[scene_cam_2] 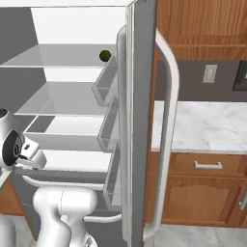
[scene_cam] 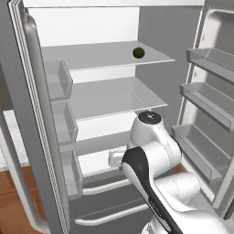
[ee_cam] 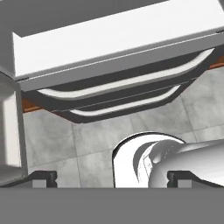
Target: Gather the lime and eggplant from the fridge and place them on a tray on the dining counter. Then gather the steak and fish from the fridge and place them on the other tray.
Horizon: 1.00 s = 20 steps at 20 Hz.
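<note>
Lime (scene_cam: 138, 53) on upper fridge (scene_cam: 105, 55) shelf, gripper (ee_cam: 112, 177) open.

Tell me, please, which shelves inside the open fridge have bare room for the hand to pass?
The fridge's top shelf is bare from its left wall to the lime, which sits near the right front corner. The middle shelf below it lies bare across its width. It is tighter low down, where the arm stands before the drawer handles.

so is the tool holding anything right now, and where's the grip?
Nothing is held. The tool is open and empty, pointing down at the floor by the fridge drawers; the lime sits on the upper shelf.
</note>
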{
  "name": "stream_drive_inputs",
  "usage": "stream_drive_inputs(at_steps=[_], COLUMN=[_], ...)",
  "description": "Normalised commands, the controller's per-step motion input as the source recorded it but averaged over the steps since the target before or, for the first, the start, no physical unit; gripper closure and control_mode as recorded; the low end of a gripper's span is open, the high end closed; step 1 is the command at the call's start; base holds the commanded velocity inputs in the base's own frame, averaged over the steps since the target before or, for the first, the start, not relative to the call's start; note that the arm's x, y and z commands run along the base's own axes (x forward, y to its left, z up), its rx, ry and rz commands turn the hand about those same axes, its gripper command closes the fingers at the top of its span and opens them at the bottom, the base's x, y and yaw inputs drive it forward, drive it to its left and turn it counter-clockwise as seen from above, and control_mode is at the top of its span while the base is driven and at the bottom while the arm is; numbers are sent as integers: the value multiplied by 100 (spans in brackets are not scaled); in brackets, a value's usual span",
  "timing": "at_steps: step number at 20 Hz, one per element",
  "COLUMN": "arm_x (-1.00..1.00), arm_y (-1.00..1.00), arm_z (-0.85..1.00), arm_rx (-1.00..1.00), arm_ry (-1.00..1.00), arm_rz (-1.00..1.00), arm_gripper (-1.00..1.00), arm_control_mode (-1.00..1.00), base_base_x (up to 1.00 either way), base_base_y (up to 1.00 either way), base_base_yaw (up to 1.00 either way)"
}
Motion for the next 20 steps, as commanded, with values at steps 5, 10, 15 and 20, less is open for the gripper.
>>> stream_drive_inputs(at_steps=[5, 10, 15, 20], arm_x=[0, 0, 0, 0], arm_y=[0, 0, 0, 0], arm_z=[0, 0, 0, 0], arm_rx=[0, 0, 0, 0], arm_ry=[0, 0, 0, 0], arm_rz=[0, 0, 0, 0], arm_gripper=[-100, -100, -100, -100], arm_control_mode=[100, 100, 100, 100], base_base_x=[44, 47, 42, 23], base_base_y=[0, -1, 0, 0], base_base_yaw=[10, 8, 6, 0])
